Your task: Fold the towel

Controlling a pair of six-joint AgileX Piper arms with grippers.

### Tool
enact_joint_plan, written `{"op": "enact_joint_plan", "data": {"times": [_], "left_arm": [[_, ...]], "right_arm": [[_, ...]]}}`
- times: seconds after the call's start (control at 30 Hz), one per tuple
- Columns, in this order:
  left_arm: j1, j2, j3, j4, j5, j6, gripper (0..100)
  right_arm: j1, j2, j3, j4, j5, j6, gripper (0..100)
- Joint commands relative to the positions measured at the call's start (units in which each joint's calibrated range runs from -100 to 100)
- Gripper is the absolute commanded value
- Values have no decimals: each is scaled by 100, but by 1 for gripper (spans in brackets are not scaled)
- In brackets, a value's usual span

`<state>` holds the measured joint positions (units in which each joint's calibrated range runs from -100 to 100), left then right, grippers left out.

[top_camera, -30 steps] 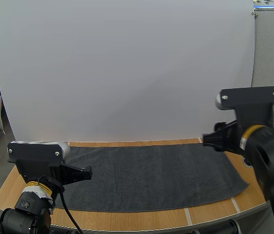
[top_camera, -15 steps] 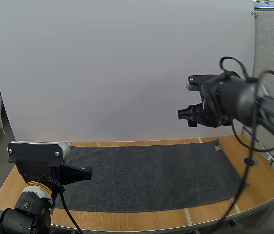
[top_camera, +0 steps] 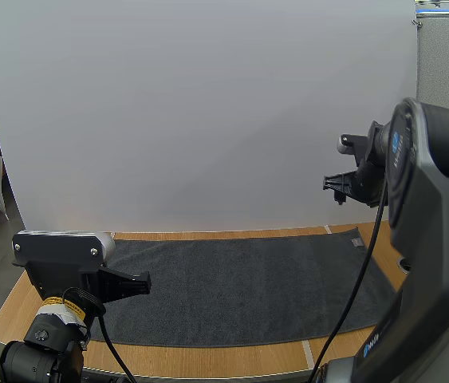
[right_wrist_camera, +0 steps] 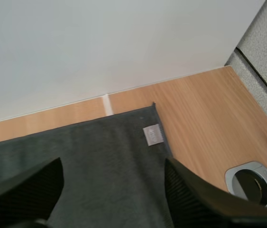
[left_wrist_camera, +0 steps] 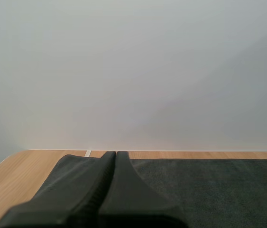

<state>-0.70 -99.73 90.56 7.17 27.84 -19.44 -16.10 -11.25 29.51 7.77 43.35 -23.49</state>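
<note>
A dark grey towel [top_camera: 248, 287] lies spread flat along the wooden table [top_camera: 17, 307], its small grey label [top_camera: 356, 242] at the far right corner. My left gripper [top_camera: 146, 281] hovers low over the towel's left end; in the left wrist view its fingers [left_wrist_camera: 115, 159] lie together as one dark wedge, shut on nothing. My right gripper [top_camera: 334, 188] hangs high above the towel's far right corner. In the right wrist view it [right_wrist_camera: 113, 164] stands open, fingers wide apart over the towel [right_wrist_camera: 90, 161], with the label [right_wrist_camera: 153, 134] just beyond them.
A white backdrop wall [top_camera: 208, 112] rises right behind the table. A round cable grommet [right_wrist_camera: 253, 183] is set in the bare wood to the right of the towel. My right arm's large body [top_camera: 431, 239] covers the table's right end in the high view.
My right arm has swung up and round; its gripper rose from beside the towel's right end to high over the far right corner. The left arm and the towel have not moved.
</note>
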Motion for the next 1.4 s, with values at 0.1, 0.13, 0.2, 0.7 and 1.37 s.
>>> {"op": "enact_joint_plan", "data": {"times": [0.1, 0.13, 0.2, 0.7, 1.37], "left_arm": [[3, -27, -42, -63, -52, 24, 0], [3, -27, -42, -63, -52, 24, 0], [3, -27, -42, -63, -52, 24, 0], [3, -27, -42, -63, -52, 24, 0], [3, -27, -42, -63, -52, 24, 0]], "right_arm": [[-233, 875, -469, 65, -303, -512, 100], [-256, 1029, -565, 65, -359, -605, 100], [-300, 1341, -761, 65, -391, -707, 100], [-724, 2986, -2554, 2041, 1215, -2839, 100], [-667, 4285, -3844, 2416, 2205, -3361, 100]]}}
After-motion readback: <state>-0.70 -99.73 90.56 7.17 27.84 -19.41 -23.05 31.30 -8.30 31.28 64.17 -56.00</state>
